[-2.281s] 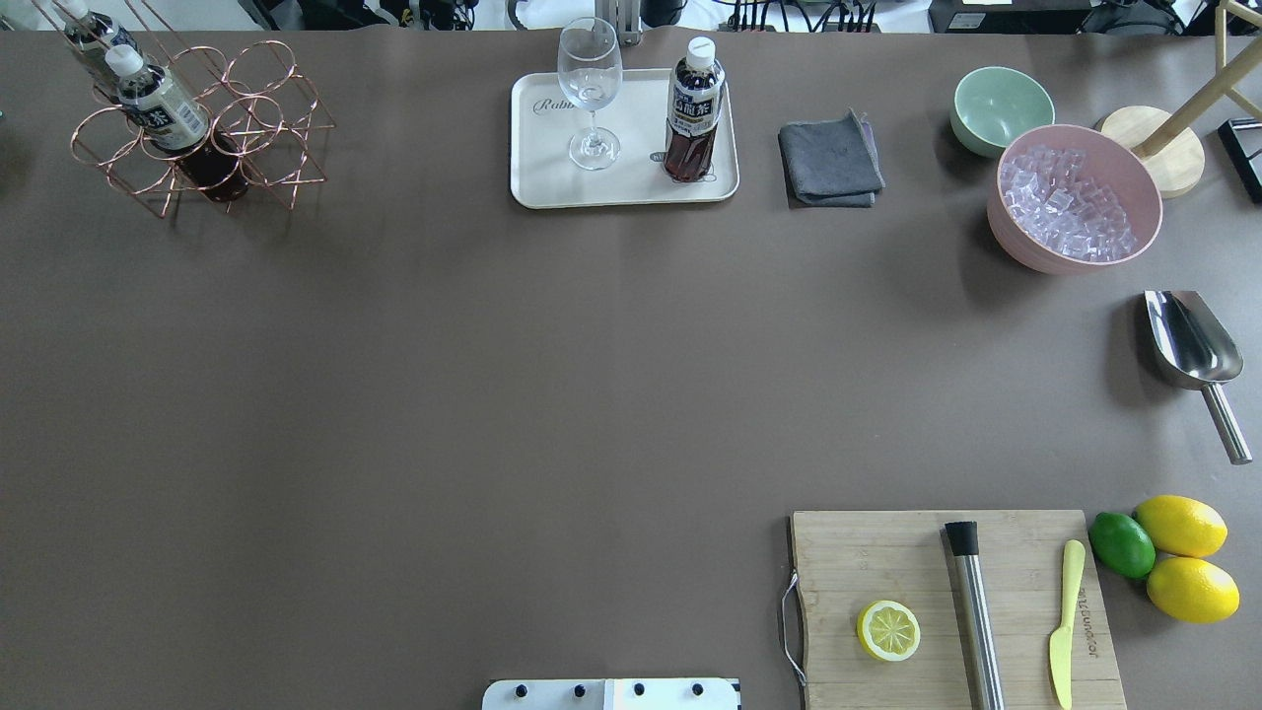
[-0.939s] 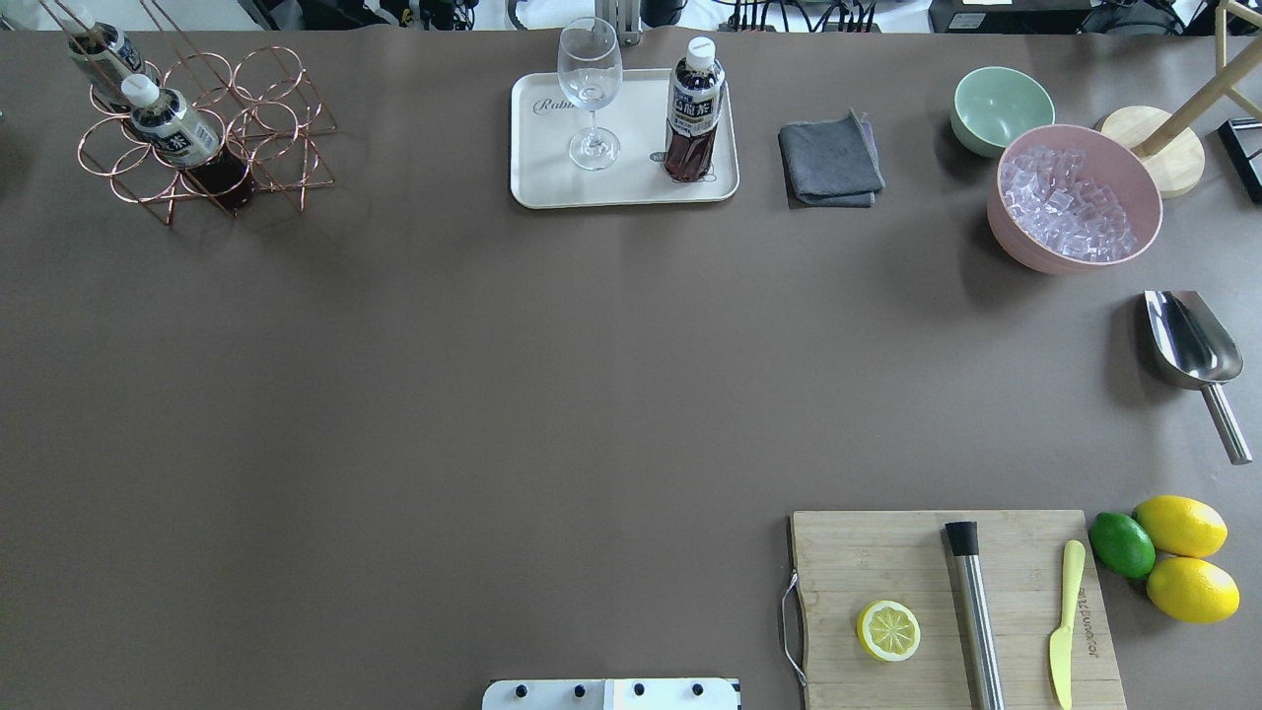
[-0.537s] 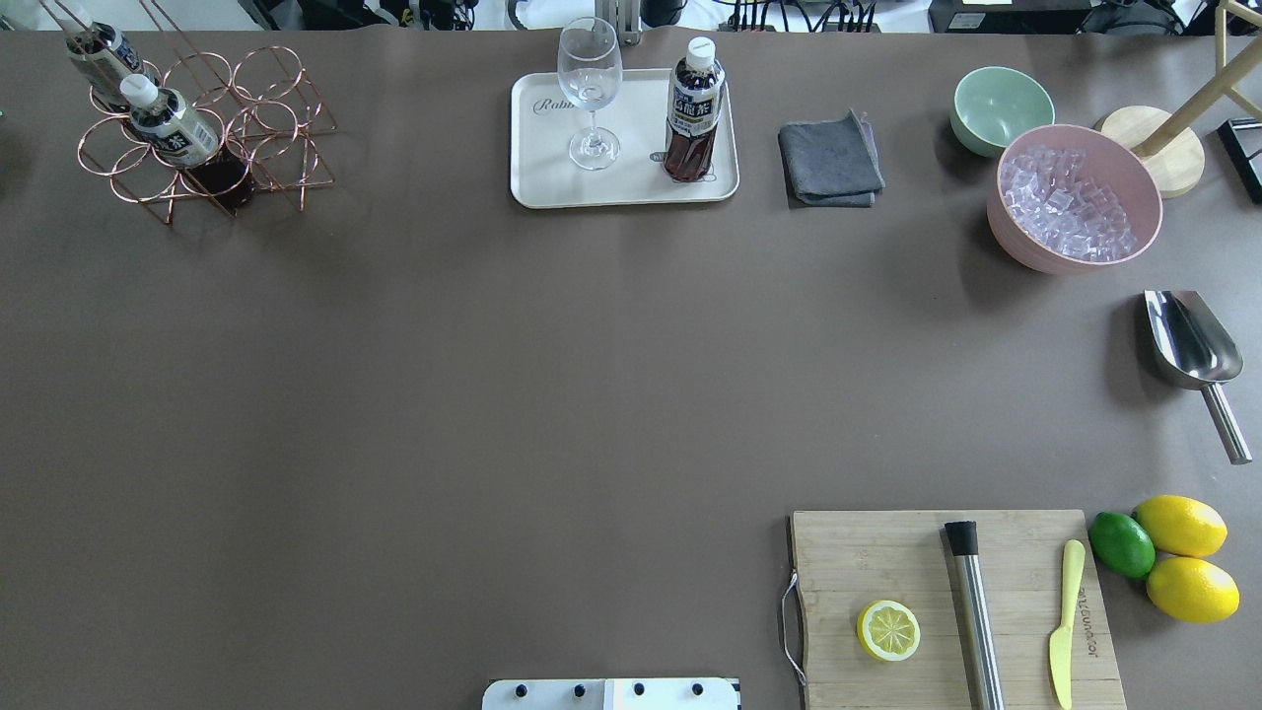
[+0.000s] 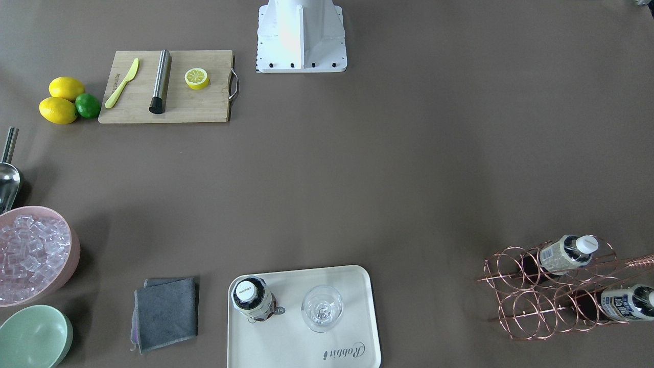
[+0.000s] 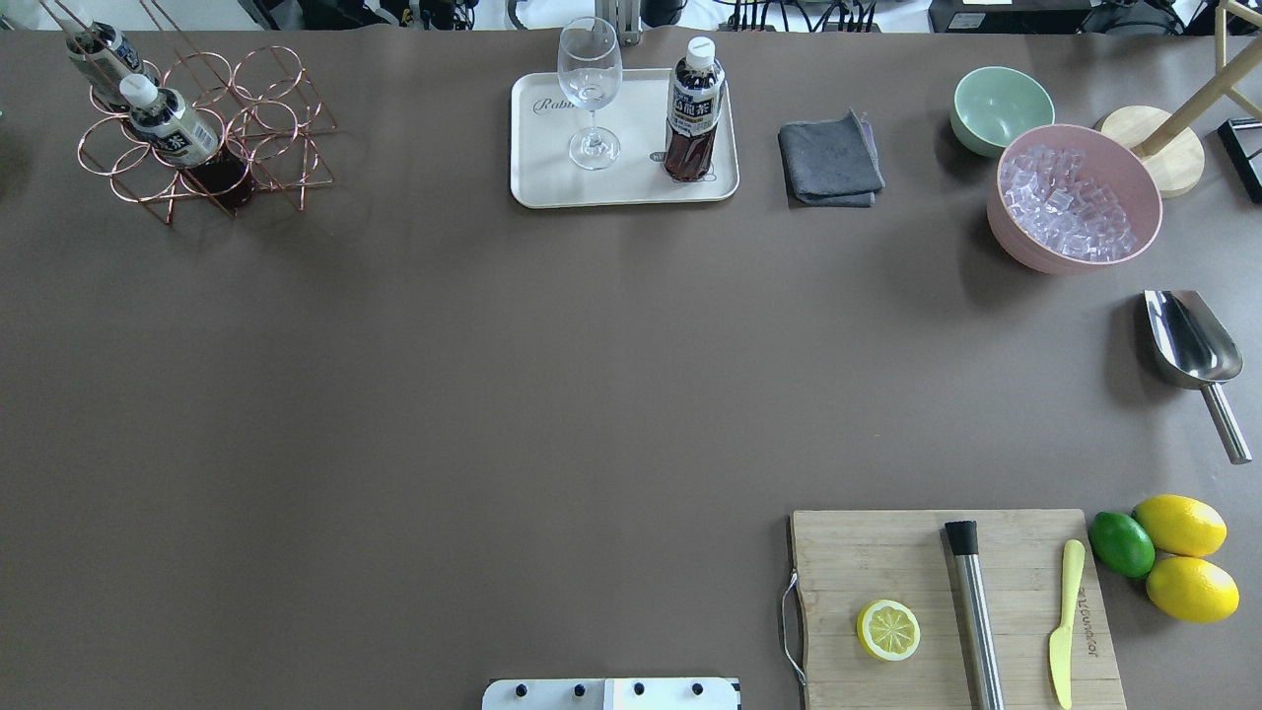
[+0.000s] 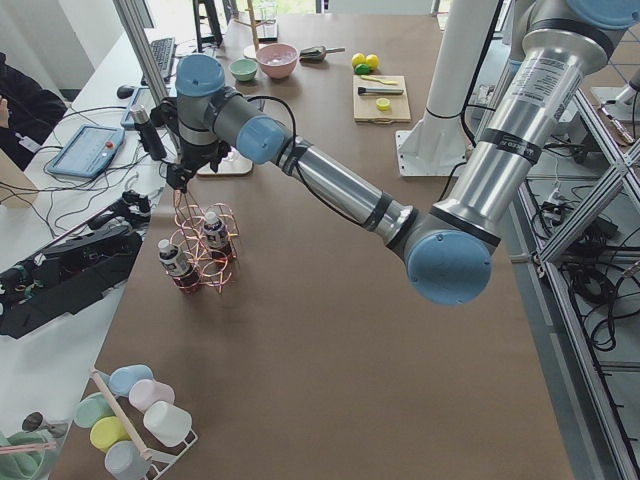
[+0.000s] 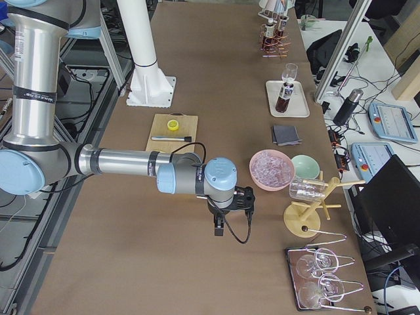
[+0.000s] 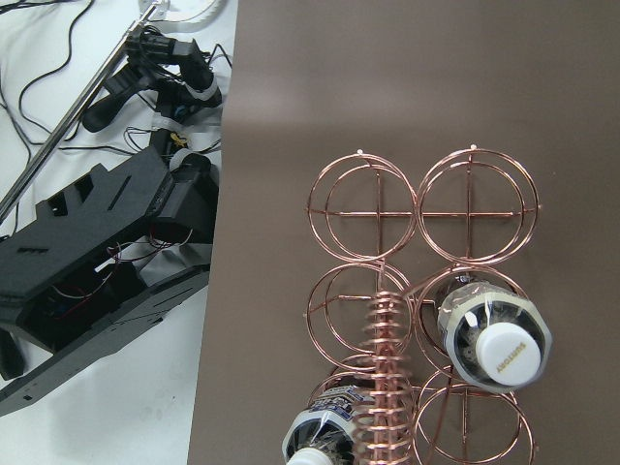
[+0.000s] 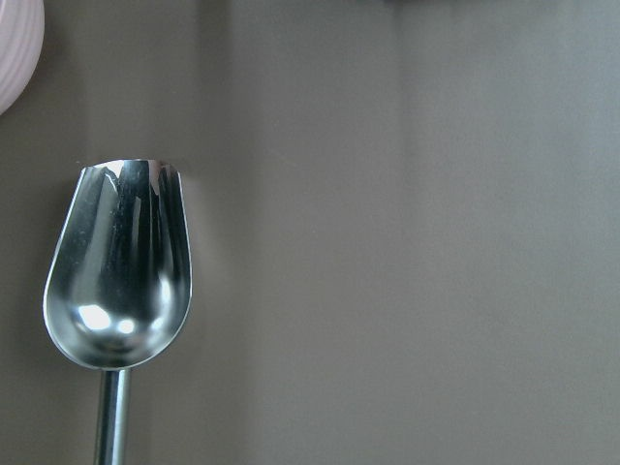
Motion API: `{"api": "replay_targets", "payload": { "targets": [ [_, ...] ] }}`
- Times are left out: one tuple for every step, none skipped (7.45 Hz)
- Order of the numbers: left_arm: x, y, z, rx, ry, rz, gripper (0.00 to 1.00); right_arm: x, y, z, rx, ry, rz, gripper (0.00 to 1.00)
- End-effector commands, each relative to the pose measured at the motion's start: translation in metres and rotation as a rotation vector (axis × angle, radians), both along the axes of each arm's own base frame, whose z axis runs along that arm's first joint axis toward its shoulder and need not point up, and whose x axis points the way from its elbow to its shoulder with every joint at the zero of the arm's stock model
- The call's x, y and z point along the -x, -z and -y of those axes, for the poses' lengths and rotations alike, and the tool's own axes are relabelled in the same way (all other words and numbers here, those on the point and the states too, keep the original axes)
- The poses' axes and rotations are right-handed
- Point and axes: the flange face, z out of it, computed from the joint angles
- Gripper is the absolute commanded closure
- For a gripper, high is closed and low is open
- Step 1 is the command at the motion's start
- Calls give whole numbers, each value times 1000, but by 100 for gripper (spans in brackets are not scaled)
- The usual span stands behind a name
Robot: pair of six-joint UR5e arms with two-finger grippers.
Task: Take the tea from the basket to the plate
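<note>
One tea bottle (image 5: 694,113) stands upright on the cream plate (image 5: 552,187) beside a wine glass (image 5: 590,89). The copper wire basket (image 5: 266,108) sits at the far left with two more tea bottles (image 5: 168,128) in its rings. The left wrist view looks straight down on the basket's coiled handle (image 8: 387,368) and a white bottle cap (image 8: 509,354). My left gripper (image 6: 182,185) hangs just above that handle in the exterior left view; I cannot tell if it is open or shut. My right gripper (image 7: 218,230) hovers over a metal scoop (image 9: 121,281); its state is unclear.
A grey cloth (image 5: 830,158), a mint bowl (image 5: 1001,104) and a pink bowl of ice (image 5: 1016,251) lie right of the plate. The scoop (image 5: 1188,340) is at the right edge. A cutting board (image 5: 868,552) holds a lemon half, muddler and knife, with lemons and a lime beside it.
The basket with its two bottles shifted a little and settled between the earliest frame and 0.9 s ago. Since then nothing has visibly moved.
</note>
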Motion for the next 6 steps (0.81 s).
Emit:
{"api": "replay_targets", "payload": {
  "targets": [
    [31, -41, -62, 234, 158, -98, 2, 0, -1, -1, 6, 0, -1, 0],
    [30, -61, -64, 256, 155, -84, 2, 0, -4, -4, 12, 0, 1, 0],
    [31, -101, -68, 237, 97, -49, 2, 0, -4, -5, 29, -2, 6, 0],
    [31, -130, -68, 160, 13, -1, 2, 1, 9, -3, 66, 3, 1, 0],
    [32, -169, -84, 216, -3, 9, 2, 5, 16, -3, 72, 12, 1, 0],
    [33, -200, -105, 277, 2, 13, 2, 5, 14, -7, 79, 13, 1, 0]
  ]
}}
